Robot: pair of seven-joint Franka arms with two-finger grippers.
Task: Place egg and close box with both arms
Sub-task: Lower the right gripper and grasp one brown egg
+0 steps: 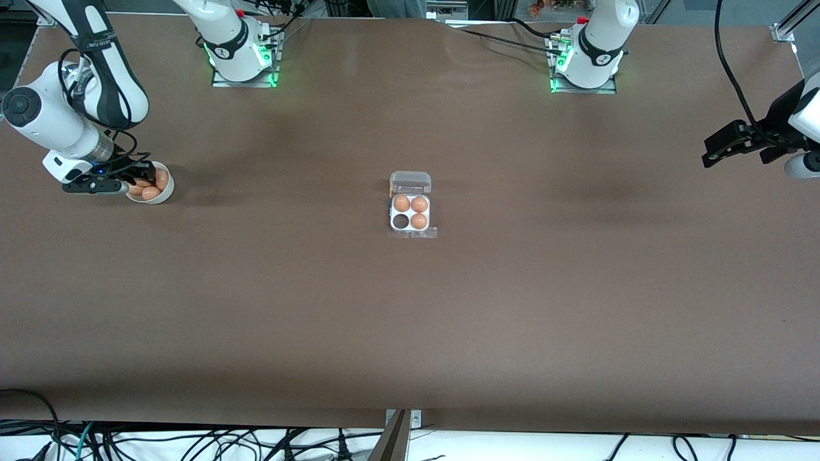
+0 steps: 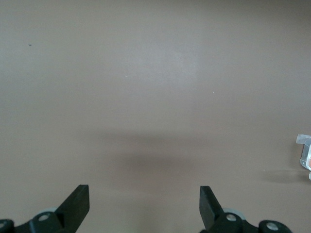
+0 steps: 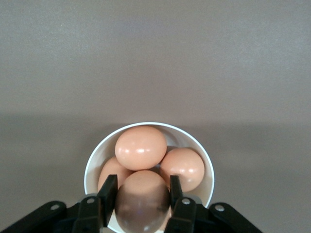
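Observation:
The box (image 1: 410, 214) sits mid-table with its clear lid (image 1: 410, 182) open on the side farther from the front camera. Three brown eggs fill its cells and one cell (image 1: 401, 221) is empty. A round white bowl (image 1: 165, 196) of several brown eggs stands toward the right arm's end of the table. My right gripper (image 1: 142, 181) is down in the bowl. In the right wrist view the gripper (image 3: 141, 187) has its fingers against both sides of one egg (image 3: 142, 206). My left gripper (image 1: 706, 151) waits open and empty above the table at the left arm's end.
The left wrist view shows bare brown table under my open left gripper (image 2: 144, 194), with a corner of the box (image 2: 304, 154) at the picture's edge. Other eggs (image 3: 141, 147) crowd the bowl's rim (image 3: 91, 165) around the gripped one.

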